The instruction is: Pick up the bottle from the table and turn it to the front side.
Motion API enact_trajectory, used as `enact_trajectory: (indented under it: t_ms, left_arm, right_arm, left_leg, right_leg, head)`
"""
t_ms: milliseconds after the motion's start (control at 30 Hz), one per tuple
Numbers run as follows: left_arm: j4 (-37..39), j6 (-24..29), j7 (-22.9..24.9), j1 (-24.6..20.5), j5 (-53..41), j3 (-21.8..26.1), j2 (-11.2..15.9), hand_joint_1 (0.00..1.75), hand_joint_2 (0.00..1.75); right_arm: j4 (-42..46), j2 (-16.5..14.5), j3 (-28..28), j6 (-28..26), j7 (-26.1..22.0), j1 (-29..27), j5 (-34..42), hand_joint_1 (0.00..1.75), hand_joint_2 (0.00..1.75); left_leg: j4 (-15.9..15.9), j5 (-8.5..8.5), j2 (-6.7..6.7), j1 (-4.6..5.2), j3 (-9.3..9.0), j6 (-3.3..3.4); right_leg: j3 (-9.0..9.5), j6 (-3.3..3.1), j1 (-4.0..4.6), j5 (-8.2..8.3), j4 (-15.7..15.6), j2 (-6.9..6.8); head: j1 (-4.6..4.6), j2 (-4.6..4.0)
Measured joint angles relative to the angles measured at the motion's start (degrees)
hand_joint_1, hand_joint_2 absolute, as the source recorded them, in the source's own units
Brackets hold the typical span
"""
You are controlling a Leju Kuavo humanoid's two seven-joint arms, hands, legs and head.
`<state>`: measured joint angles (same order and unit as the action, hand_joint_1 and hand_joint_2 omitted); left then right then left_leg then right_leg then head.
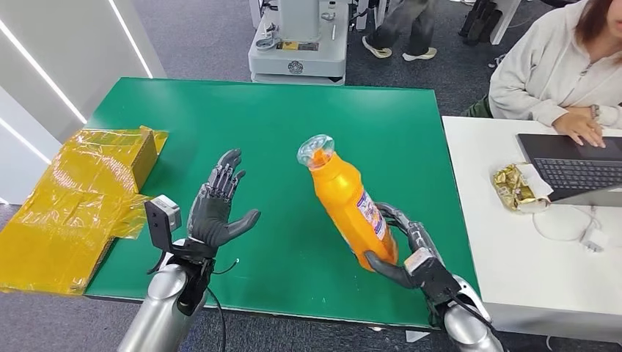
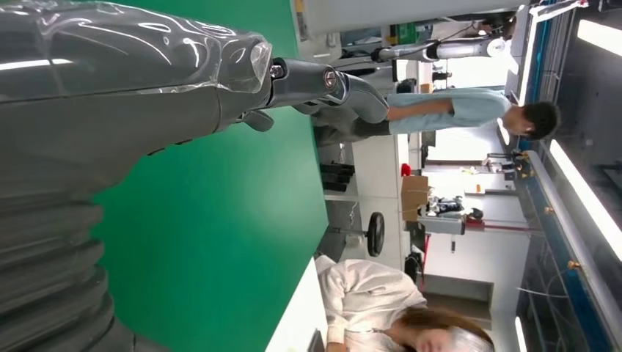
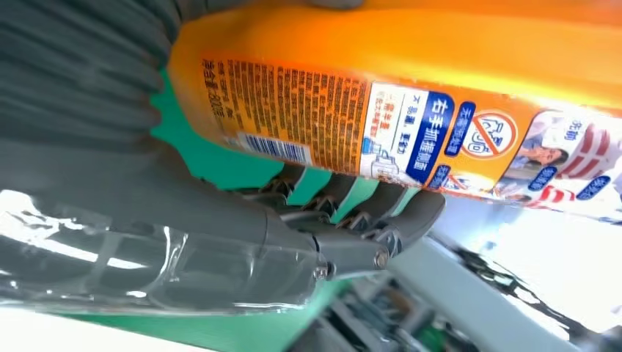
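Orange and tilted, the bottle is gripped near its base by the right hand above the green table, its wrapped cap leaning away from the robot and its label toward the right. The left hand hovers beside it, fingers spread, holding nothing.

The green surface is bare over most of its far half and in the middle, so a hand can pass there freely. At the left edge a yellow wrapped box lies half over the border and blocks that side. Between the left hand with spread fingers and the tilted orange bottle a free gap stays. On the right, the white desk stands just beside, with a person and a laptop.
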<state>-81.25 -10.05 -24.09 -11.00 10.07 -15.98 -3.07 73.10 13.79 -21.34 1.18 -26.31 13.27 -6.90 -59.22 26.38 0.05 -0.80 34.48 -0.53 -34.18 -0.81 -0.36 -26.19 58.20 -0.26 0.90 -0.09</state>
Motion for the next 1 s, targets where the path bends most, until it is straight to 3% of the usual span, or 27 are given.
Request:
enact_trajectory:
  t_ms: [300,1000]
  left_arm:
    - [0.6,-1.5,0.3,-2.8,1.7,0.0,0.0,0.0,1.75]
    - [1.5,-7.6,2.5,-8.2,5.4,-3.2,0.5,0.0,1.75]
  right_arm:
    - [1.8,-3.4,1.8,-0.9,-2.7,2.1,2.1,1.75,1.75]
    - [-5.8,-6.9,-1.1,-0.5,-3.6,7.6,0.0,1.75,1.75]
  left_leg:
    - [0.0,-0.01,0.0,0.01,0.01,0.0]
    - [0.0,-0.01,0.0,0.01,0.06,0.0]
  right_leg:
    - [0.0,0.0,-0.01,0.01,0.0,0.01]
    - [-0.03,0.0,0.0,0.02,0.0,0.01]
  head:
    - [-0.01,0.0]
    - [0.0,0.0]
